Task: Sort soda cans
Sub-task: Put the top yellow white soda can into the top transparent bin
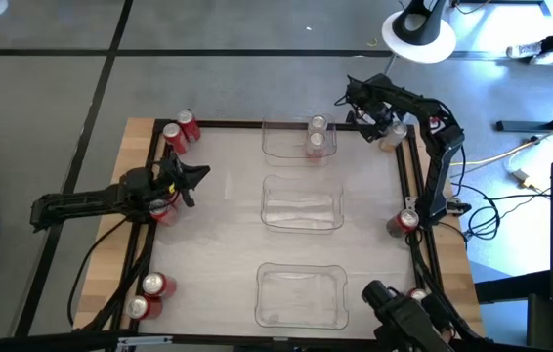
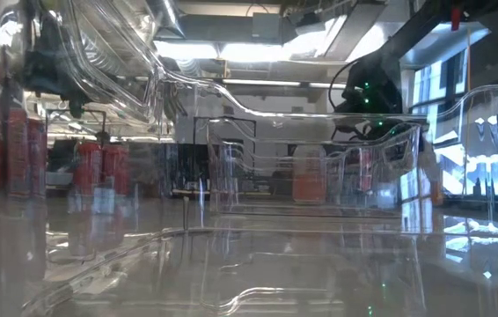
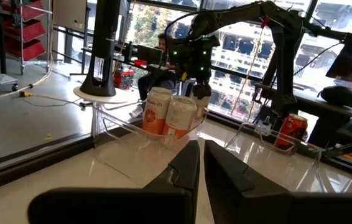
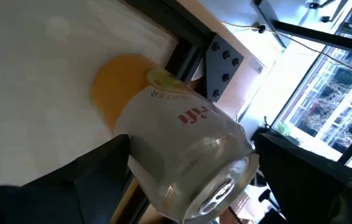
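silver-grey soda can point(image 4: 188, 155) with orange print sits between right pincer's point(image 4: 191, 171) wide-spread fingers; left pincer point(image 3: 199, 163) closed, empty.

- My arms are dark, chunky six-joint things with black cables hanging off them
- My left gripper point(image 3: 196, 163): two matte black fingers
- My right arm's got little green lights glowing near the wrist

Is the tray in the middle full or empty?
Empty. The middle tray shows only clear plastic from above; the far tray holds two cans.
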{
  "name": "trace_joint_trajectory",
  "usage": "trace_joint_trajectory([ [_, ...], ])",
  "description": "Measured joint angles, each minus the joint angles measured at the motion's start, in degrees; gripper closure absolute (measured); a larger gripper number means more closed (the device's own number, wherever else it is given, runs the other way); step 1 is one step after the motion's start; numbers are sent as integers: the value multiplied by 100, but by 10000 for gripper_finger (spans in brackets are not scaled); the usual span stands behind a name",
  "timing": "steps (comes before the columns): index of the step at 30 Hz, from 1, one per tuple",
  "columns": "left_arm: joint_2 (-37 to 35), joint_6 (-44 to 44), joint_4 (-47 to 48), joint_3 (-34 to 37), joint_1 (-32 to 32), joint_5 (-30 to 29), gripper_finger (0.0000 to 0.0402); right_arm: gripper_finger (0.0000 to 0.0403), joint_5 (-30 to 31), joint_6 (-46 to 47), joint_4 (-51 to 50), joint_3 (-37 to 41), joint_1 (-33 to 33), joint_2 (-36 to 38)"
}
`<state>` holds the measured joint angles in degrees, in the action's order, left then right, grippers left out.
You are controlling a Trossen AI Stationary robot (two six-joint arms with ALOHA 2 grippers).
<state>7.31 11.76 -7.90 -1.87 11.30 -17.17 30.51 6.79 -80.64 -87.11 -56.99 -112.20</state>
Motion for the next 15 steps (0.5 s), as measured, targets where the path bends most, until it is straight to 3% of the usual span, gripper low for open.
trace_joint_trajectory([
  [15,1,-5,1,0,-1,1,384,59,-238,-274,-82,76,-2,-9],
])
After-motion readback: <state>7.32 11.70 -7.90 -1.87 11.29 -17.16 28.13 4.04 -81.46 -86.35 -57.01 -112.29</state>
